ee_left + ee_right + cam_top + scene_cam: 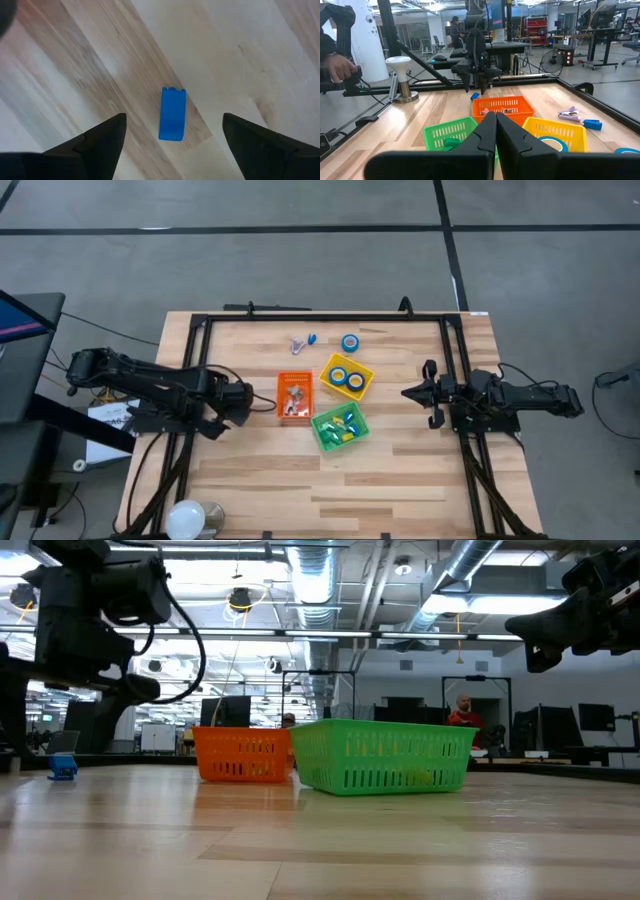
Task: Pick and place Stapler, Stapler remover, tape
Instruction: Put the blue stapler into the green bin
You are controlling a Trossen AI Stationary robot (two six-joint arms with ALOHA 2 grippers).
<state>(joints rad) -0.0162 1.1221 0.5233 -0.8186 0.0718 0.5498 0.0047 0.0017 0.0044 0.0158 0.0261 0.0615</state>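
Note:
My left gripper (173, 118) is open and points down over a small blue stapler (173, 114), which lies flat on the wood between the two fingers and is untouched. The stapler also shows in the low view (62, 767) and under the left arm in the right wrist view (475, 95). In the high view the left gripper (240, 395) hides it. My right gripper (495, 120) is shut and empty, held above the table right of the bins (420, 392). One blue tape roll (350, 342) and a stapler remover (297, 345) lie near the far edge.
Three bins stand mid-table: orange (295, 395), yellow (347, 377) holding two tape rolls, and green (340, 427) holding small blue and yellow items. A small blue item (311, 338) lies beside the remover. A white round object (187, 518) sits at the near left corner. A person's hand (335, 67) shows beyond the table.

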